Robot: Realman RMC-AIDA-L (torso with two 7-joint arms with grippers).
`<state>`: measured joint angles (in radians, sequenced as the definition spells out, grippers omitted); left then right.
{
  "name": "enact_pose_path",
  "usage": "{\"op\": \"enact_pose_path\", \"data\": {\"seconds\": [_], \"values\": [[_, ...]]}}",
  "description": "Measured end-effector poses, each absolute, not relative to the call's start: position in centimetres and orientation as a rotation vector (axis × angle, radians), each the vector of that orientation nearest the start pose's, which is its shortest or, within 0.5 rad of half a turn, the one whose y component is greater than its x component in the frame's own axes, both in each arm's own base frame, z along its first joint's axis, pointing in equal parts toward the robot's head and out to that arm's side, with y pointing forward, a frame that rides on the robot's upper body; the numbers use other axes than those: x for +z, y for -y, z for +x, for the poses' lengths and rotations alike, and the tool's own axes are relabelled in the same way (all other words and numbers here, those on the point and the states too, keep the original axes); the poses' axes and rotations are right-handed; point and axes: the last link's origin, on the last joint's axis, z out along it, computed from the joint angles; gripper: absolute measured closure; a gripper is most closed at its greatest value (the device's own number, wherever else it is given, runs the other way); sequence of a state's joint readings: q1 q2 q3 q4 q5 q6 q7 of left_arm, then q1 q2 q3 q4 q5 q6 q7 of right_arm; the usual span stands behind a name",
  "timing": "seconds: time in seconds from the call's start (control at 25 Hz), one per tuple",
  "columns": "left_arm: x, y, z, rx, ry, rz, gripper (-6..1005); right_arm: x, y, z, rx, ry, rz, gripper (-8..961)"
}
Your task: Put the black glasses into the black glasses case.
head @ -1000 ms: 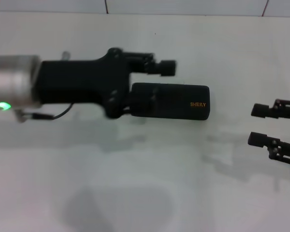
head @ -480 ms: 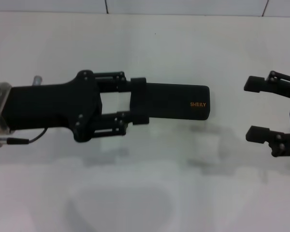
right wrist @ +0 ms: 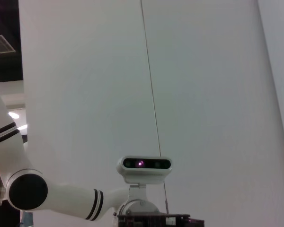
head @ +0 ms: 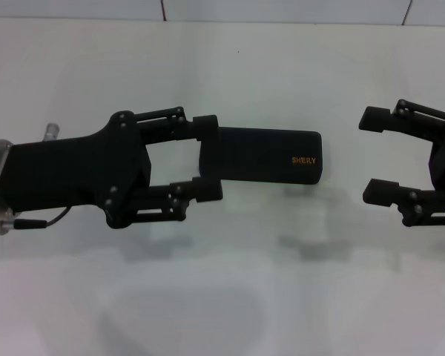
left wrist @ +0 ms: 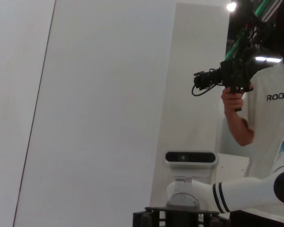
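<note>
Left gripper (head: 208,158): well above the table (head: 230,297), fingers spread wide, straddling the left end of the case (head: 271,156) without clear contact. Right gripper (head: 377,156): at the right edge, fingers likewise parted, holding nothing, well apart from the case's right end. Case: closed, flat on the table between the two grippers, gold lettering toward its right end. Glasses: not visible. Far edge: tiled wall (head: 282,10).
</note>
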<state>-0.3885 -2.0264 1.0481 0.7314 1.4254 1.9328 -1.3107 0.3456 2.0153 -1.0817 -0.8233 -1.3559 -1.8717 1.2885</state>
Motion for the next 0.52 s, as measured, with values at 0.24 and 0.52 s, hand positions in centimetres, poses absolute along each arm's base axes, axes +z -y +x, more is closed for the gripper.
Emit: {"op": "enact_pose_path", "data": {"seconds": [0.24,0.52], "values": [[3.16,-27.22,-21.46,-1.354,0.225,-2.835,299,4.32,-27.74,21.15,1.317,-0.132,-2.752,97],[3.13,-27.24,-21.47,-1.351,0.225,-2.836,267,3.85,-27.74,21.38,1.334,-0.175,-2.751,97]]}}
